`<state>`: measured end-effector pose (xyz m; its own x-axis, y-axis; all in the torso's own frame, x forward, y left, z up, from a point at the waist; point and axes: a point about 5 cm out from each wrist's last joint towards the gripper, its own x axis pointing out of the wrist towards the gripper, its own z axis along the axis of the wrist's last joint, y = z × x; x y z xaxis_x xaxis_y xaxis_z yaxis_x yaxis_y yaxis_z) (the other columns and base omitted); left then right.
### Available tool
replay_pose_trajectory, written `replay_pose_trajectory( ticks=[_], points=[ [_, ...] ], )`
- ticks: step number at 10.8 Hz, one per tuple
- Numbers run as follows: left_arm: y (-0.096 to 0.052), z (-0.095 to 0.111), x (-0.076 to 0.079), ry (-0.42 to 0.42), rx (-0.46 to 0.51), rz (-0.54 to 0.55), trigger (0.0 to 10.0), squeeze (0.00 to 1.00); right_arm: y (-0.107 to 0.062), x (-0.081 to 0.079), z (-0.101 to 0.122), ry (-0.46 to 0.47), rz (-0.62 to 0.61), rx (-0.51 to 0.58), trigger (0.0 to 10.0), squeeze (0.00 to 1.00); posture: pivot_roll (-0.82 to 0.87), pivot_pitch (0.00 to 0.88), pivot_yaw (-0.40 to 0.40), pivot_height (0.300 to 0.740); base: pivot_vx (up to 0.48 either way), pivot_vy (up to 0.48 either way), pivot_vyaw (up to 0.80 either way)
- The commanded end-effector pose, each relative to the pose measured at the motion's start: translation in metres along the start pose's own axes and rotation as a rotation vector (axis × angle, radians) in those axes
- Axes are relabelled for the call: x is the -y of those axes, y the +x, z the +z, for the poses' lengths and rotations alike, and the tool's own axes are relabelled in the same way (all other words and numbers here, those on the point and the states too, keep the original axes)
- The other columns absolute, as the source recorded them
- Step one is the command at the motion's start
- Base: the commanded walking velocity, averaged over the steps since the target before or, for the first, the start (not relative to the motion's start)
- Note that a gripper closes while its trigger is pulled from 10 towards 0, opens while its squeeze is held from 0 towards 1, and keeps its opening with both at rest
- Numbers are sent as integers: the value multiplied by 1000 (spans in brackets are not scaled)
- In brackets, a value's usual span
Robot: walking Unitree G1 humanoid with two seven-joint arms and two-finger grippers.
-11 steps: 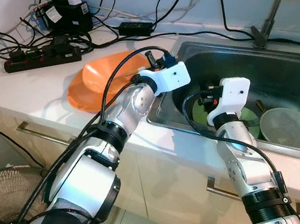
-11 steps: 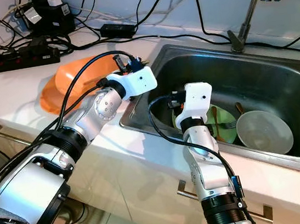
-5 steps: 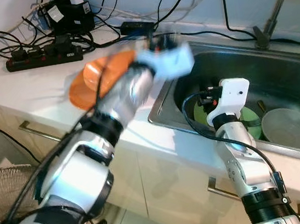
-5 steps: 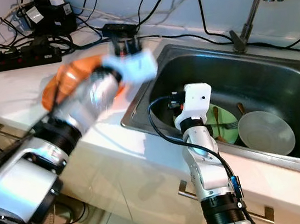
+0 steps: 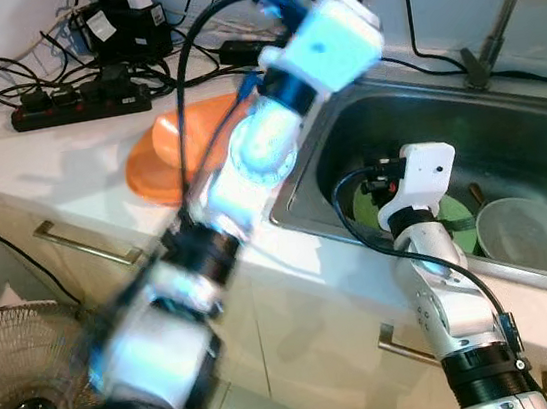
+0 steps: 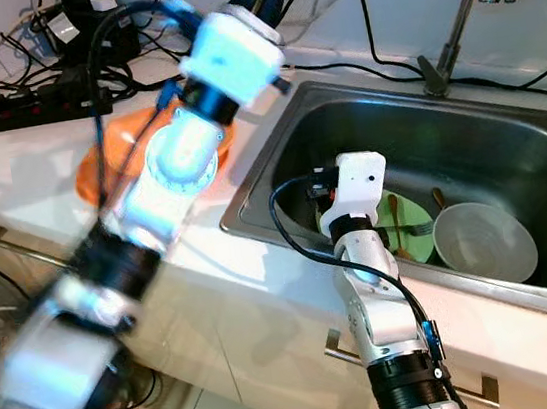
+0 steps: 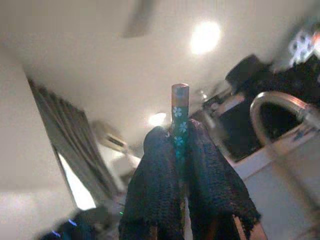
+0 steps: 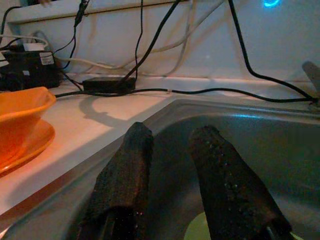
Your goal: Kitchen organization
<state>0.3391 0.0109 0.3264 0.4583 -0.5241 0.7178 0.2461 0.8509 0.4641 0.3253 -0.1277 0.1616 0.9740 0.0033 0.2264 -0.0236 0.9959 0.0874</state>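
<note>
A: Left arm raised high, motion-blurred; left claw [image 7: 181, 150] points upward, fingers pinching a thin green flower-print stick [image 7: 179, 116] between them.

B: Right claw [image 8: 170, 150]?

A: Low over the sink [image 5: 508, 148], fingers spread, holding nothing. Green plate [image 6: 404, 220] and grey bowl [image 6: 482, 241] lie below and beyond it.

B: Wrist-only detail?

A: Ceiling lights behind the stick. Orange dishes [image 5: 179, 141] sit on the surface left of the right claw.
</note>
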Motion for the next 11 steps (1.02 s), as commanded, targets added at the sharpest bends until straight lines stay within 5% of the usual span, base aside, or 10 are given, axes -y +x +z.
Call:
replay_pose_trajectory(
  ticks=[1, 2, 5, 10, 11],
  points=[
    [1, 4, -7, -90, 5, 34, 10000, 0, 2, 7, 2, -8, -16, 9, 10000, 851, 93, 50, -8, 740, 0, 0, 0],
    [-3, 3, -9, -188, -13, 50, 10000, 0, 3, 11, 4, -17, -25, 15, 10000, 1000, 93, 50, -8, 740, 0, 0, 0],
    [-21, -11, -7, -446, -109, 64, 10000, 0, 13, 31, 20, -43, -22, 65, 10000, 1000, 89, 56, -9, 740, 0, 0, 0],
    [-43, -20, 16, -616, -214, -4, 10000, 0, 12, 26, 46, -123, 273, 134, 10000, 1000, 85, 63, -8, 740, 0, 0, 0],
    [-44, -20, 16, -625, -224, -13, 10000, 0, 10, 29, 50, -185, 337, 144, 10000, 0, 84, 62, -7, 740, 0, 0, 0]
  ],
)
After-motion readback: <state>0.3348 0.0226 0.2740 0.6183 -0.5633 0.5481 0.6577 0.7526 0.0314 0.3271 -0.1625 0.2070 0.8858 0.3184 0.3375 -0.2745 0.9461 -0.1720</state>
